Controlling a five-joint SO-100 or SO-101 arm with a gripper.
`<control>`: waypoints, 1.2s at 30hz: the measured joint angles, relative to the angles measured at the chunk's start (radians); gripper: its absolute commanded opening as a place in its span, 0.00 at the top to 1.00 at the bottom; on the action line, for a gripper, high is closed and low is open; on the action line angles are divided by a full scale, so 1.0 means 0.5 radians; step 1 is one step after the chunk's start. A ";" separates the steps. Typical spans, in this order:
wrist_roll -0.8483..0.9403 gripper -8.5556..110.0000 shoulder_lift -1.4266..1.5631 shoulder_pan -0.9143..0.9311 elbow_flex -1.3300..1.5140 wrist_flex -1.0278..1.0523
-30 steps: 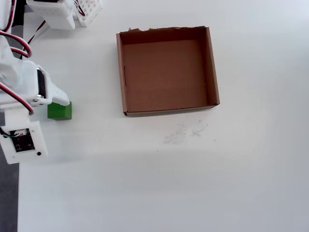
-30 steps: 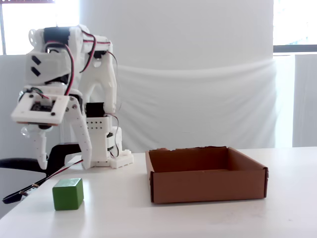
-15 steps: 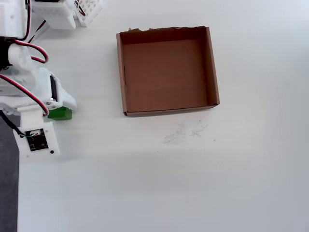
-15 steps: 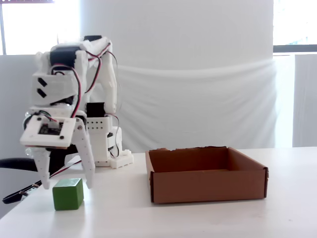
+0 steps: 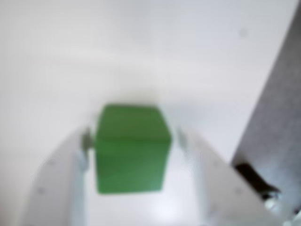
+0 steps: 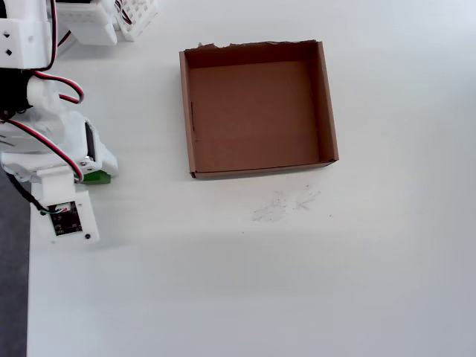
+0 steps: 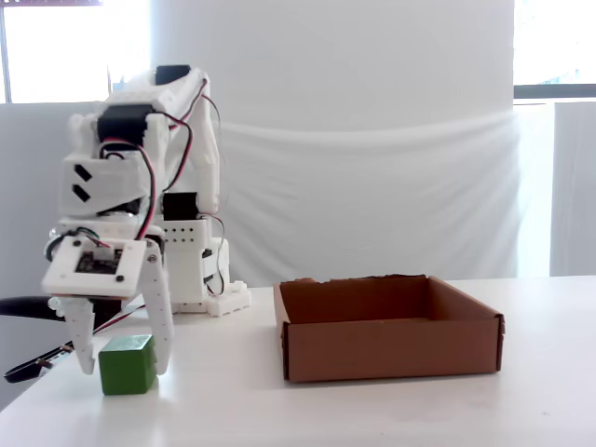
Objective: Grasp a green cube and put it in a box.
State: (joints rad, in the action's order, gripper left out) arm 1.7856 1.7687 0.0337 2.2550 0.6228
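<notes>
- Green cube [image 7: 128, 364] sits on the white table [image 6: 297, 282], near its left edge in the overhead view and well apart from the box [image 6: 327, 97], which is empty
- Step in hand, as judged: closing on the cube before the lift. The gripper [image 7: 124, 365] is lowered over it, one finger on each side, tips near the table surface
- To do it well: keep the cube centred between the fingers so both pads meet opposite flat faces squarely; a corner contact would likely twist the cube out
- Close until both pads bear on the cube, then lift straight up, high enough for the cube to clear the low cardboard wall before moving across to the box
- Fingers: spread slightly wider than the cube and not yet clamped. In the wrist view the left finger [image 5: 66, 174] lies just beside or touching the cube's [image 5: 131, 148] side, while a narrow gap shows at the right finger [image 5: 211, 183]; the blur prevents a firmer reading
- Nothing is lifted; the cube rests on the table
- In the overhead view the arm hides most of the cube, only a green sliver [image 6: 97, 176] showing
</notes>
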 measured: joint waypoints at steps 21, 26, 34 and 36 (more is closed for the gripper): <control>-0.074 0.79 -0.009 -0.031 0.098 -0.110; -0.077 0.80 -0.009 -0.040 0.110 -0.129; -0.086 0.81 -0.009 -0.040 0.107 -0.061; -0.089 0.81 -0.009 -0.040 0.074 0.006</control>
State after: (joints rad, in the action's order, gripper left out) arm 1.7411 1.7641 0.0138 2.2918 0.6259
